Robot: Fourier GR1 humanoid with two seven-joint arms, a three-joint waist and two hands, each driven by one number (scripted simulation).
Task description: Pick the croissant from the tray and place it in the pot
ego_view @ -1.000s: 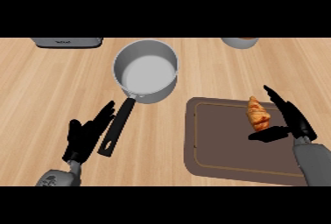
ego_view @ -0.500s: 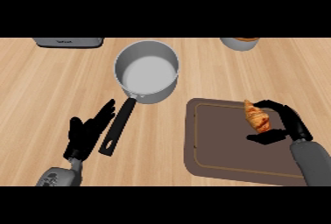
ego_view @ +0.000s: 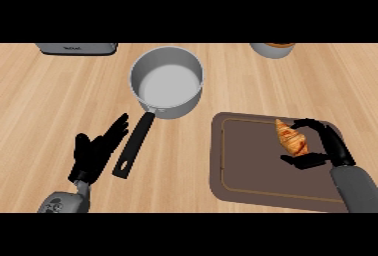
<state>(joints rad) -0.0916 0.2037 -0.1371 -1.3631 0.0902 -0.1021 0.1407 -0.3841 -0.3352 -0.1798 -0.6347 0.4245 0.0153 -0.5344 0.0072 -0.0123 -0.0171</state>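
Fingers [ego_view: 317, 126] and thumb of the black right hand [ego_view: 330, 146] curl round the golden-brown croissant [ego_view: 291, 139], arching over its far end while the thumb closes in at its near end. It lies in the far right part of the dark brown rectangular tray [ego_view: 249, 172], its long axis running nearly away from the robot, just left of the palm. Whether it has left the tray I cannot tell. The round grey metal pot [ego_view: 181, 103] stands up and to the left, well apart, past the tray's left edge on the wooden bench [ego_view: 59, 100]. The black left hand [ego_view: 94, 154] rests open, fingers spread, just beside the pot's black handle [ego_view: 134, 142]. The right hand is plainly nearer, so the carry likely goes leftward and away.
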